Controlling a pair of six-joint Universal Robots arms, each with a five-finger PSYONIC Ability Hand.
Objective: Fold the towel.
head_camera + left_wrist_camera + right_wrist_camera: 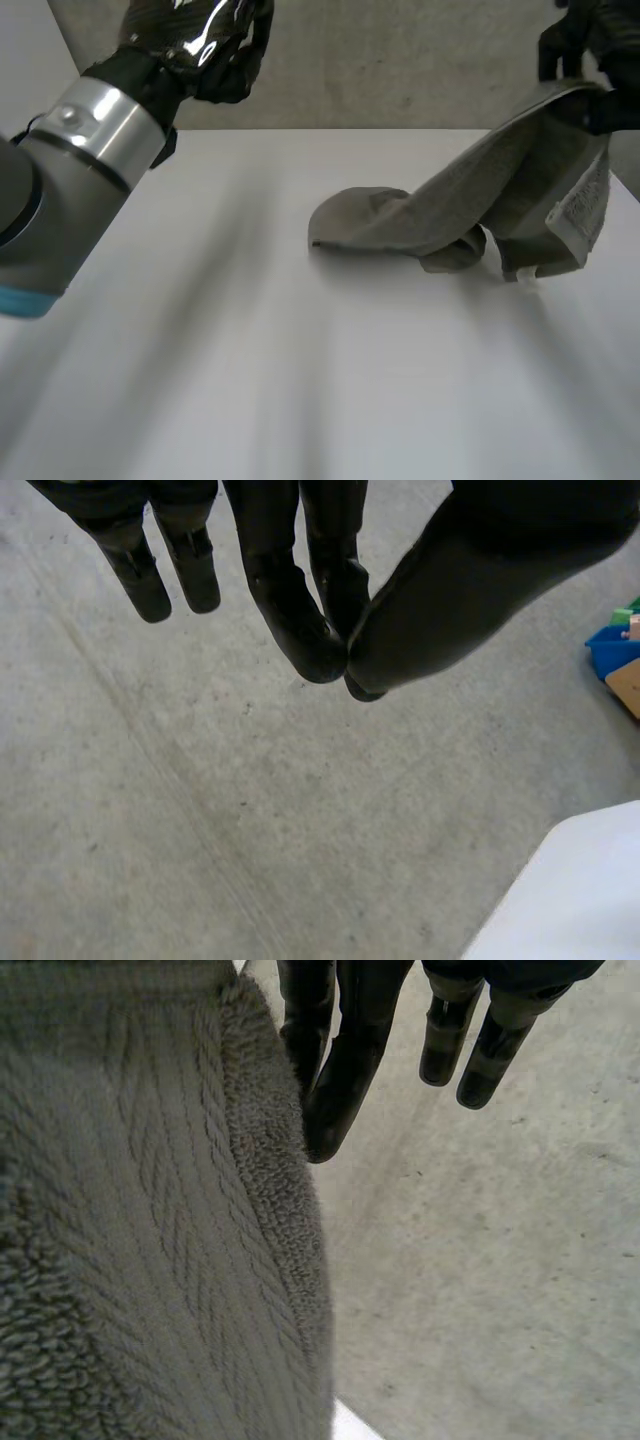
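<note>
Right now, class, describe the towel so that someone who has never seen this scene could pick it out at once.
Start at the white table, toward the robot's right side. There a grey terry towel slopes up from the tabletop to the right hand, which holds its raised edge. Unlike the bare white around it, it is soft, ribbed and grey.

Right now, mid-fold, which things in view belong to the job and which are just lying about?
Job: towel, one end lifted off the white table; right robot hand gripping that raised end; left robot hand, empty, out over the floor.
Lying about: blue bin on the floor, on the left robot hand's thumb side.
</note>
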